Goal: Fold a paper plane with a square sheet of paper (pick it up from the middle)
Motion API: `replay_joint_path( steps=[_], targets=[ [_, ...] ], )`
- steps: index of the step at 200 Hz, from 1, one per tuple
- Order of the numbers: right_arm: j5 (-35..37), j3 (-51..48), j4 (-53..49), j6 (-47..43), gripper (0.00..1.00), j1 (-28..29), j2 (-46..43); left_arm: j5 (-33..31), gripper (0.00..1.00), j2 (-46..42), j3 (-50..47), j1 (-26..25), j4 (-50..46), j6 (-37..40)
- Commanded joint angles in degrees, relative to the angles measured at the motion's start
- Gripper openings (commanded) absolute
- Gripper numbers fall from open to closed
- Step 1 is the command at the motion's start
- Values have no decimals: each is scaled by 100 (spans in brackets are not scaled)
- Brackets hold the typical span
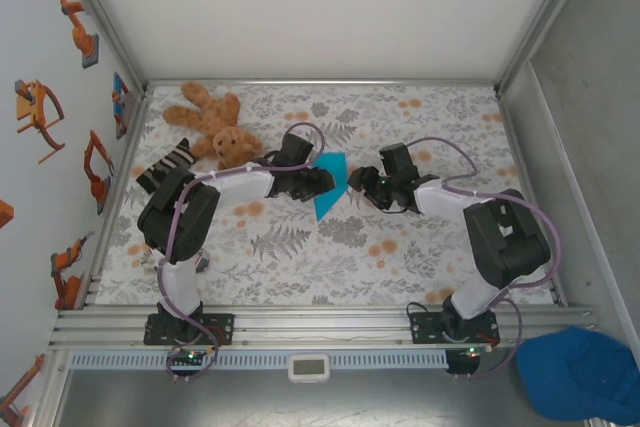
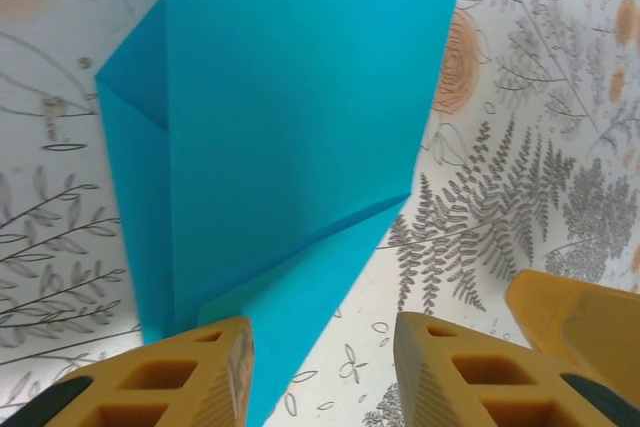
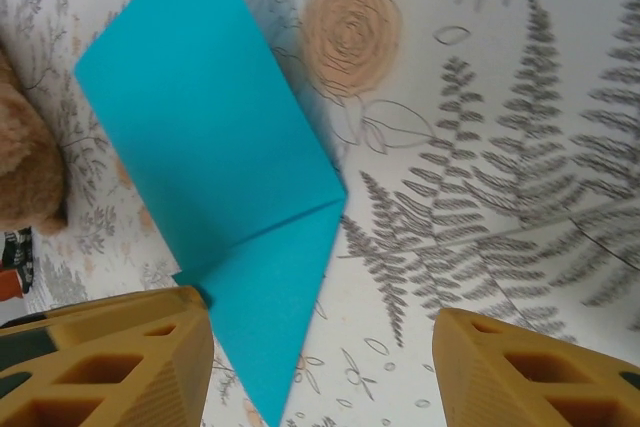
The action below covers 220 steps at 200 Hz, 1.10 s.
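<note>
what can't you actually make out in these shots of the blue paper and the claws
- Top view: the left claw covers the left edge of the sheet of paper; whether it touches the sheet cannot be told.
- Left wrist view: the frame's top edge cuts off the sheet's upper part; a finger hides its lower corner.
- Right wrist view: the left edge crops the teddy bear; the small dark object below it is too cropped to name.

Looks matt and smooth on the cyan-blue folded paper sheet (image 2: 290,127); dull, ribbed plastic on the yellow claw fingers (image 2: 190,377); fuzzy plush on the brown teddy bear (image 1: 222,135).
</note>
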Motion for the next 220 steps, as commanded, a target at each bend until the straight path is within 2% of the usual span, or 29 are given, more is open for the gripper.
replay_joint_path(
  steps=[1,114,190,220],
  targets=[
    [-115,196,80,-146,58,30,187,-204,39,49,49,114,-188,-46],
    [-658,758,242,-300,50,26,979,-57,34,283,-342,295,52,-170],
    [-1123,1080,376,-492,40,19,1487,-51,33,319,-356,329,-17,-117],
    [-1336,1068,702,-328,33,23,1637,-63,33,292,-358,335,-32,-113]
  ],
)
